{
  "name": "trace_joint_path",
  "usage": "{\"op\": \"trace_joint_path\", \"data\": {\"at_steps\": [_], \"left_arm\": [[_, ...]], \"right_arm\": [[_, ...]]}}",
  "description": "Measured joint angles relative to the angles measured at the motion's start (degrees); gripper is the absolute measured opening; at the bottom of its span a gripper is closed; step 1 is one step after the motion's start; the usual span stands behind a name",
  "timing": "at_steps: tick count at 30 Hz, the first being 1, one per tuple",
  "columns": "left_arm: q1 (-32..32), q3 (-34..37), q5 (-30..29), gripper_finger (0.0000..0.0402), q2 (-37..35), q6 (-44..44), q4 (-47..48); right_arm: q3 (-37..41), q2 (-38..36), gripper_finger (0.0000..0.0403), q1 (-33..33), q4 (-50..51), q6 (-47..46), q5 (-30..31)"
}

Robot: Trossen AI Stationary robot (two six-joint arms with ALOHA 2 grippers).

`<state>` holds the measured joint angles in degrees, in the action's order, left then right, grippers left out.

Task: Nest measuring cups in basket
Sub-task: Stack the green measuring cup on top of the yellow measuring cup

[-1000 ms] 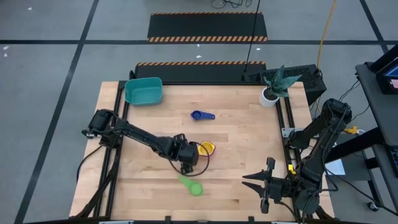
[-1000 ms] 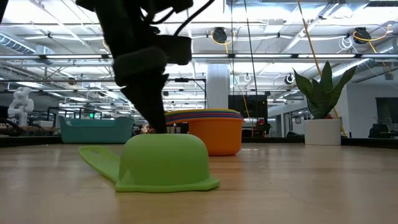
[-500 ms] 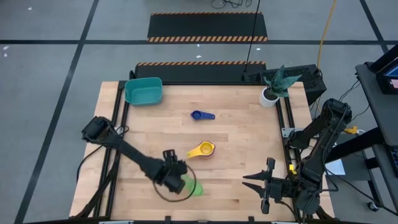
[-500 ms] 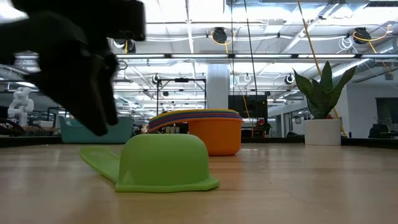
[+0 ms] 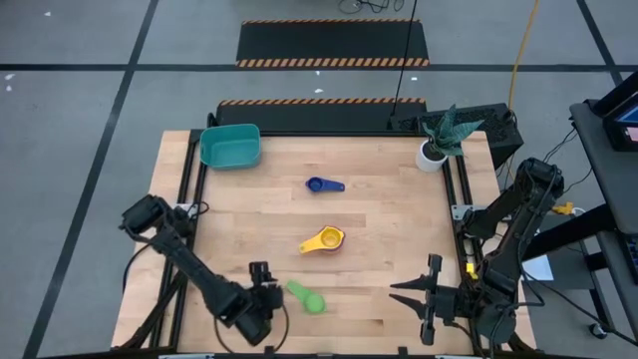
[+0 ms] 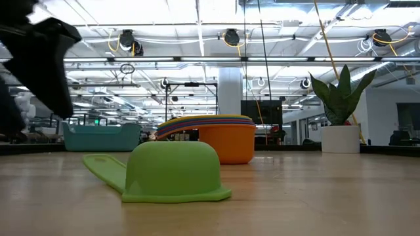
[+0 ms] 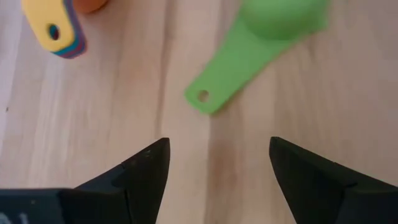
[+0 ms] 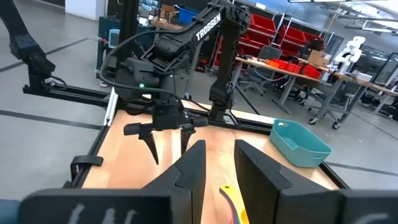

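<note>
Step in hand: getting the green cup, upside down near the front edge. Left gripper sits just left of its handle, jaws wide, empty. Next: close on handle, carry to the nested stack mid-table. Basket far-left. Right gripper waits front-right, jaws narrow, empty.

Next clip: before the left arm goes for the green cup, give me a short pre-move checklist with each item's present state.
1. Left gripper open and empty: ok.
2. Green cup free on the table, lying upside down, handle toward the left gripper: ok.
3. Stack of nested cups stands apart from the green cup: ok.
4. Blue cup still outside the basket: not ok.
5. Basket at the far left corner, nothing in it: ok.
6. Right gripper waits at the near right edge, away from the cups: ok.
</note>
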<state>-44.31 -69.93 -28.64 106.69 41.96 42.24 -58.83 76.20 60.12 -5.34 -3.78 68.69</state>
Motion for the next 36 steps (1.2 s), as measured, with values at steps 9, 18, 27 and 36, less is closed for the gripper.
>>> {"op": "trace_joint_path", "data": {"at_steps": [9,18,27,36], "left_arm": [[-3.25,0.0,-7.81,0.027,0.0,-10.1,-0.06],[-2.49,0.44,-10.48,0.0232,0.0,-32.64,-0.68],[-1.81,6.21,-10.26,0.0192,0.06,-57.64,-10.26],[0.26,9.75,-10.42,0.0166,0.07,-72.11,-13.84]], "right_arm": [[0.0,0.0,0.0077,0.0,0.0,-0.08,0.0],[0.0,0.0,0.0077,0.0,0.44,0.1,0.0],[0.0,0.0,0.0077,0.0,0.46,0.09,0.0],[0.0,0.0,0.0077,0.0,1.01,-0.25,0.0]]}}
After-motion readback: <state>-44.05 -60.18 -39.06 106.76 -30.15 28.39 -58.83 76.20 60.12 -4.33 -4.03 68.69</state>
